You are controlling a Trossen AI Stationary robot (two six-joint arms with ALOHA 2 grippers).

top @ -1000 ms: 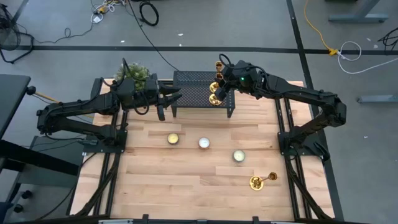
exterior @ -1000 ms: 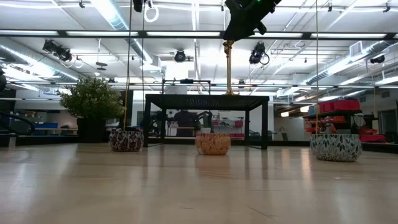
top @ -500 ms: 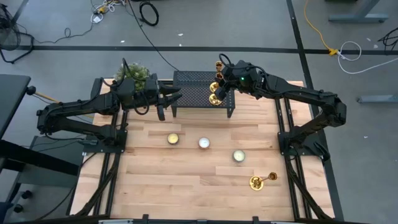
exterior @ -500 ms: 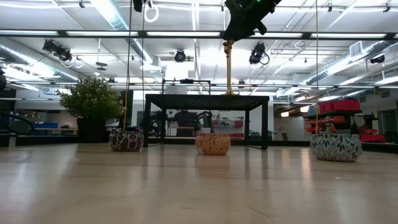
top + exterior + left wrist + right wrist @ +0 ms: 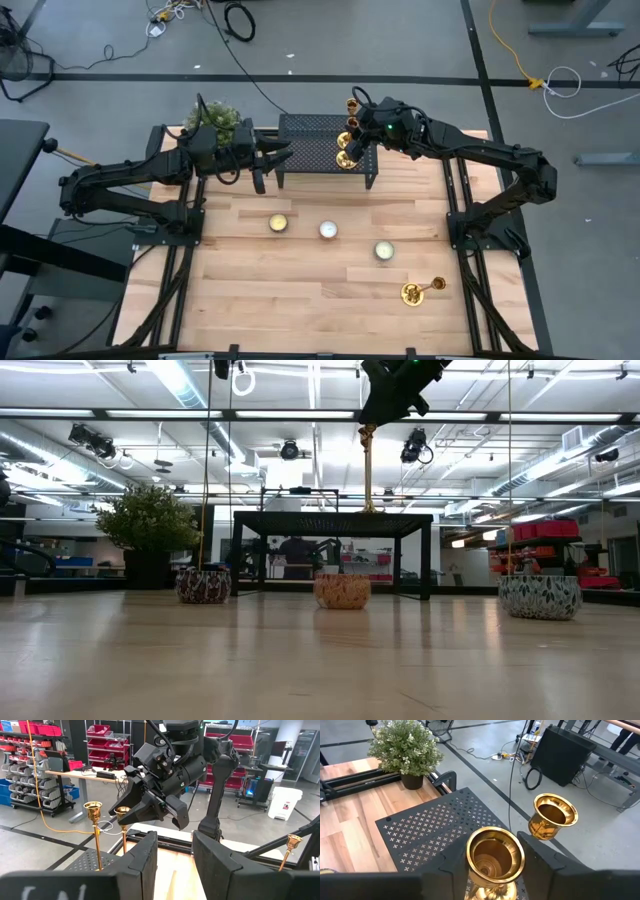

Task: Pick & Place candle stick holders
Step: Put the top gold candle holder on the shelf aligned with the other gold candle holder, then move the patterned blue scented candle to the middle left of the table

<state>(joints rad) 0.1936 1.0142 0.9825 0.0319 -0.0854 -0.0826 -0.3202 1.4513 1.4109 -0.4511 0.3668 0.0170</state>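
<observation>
Wooden table [image 5: 320,280]: three candles [image 5: 328,230] before the black rack [image 5: 325,150].

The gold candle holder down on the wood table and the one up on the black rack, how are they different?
The candle holder on the table stands upright; the candle holder on the rack stands upright too. The table one stands alone near the front; the rack one stands beside the right gripper. Both are shiny gold.

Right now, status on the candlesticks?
Right gripper over the black mesh stand, fingers around an upright candlestick. Second candlestick stands beside it. Third stands on the table. Left gripper idle beside the stand.
</observation>
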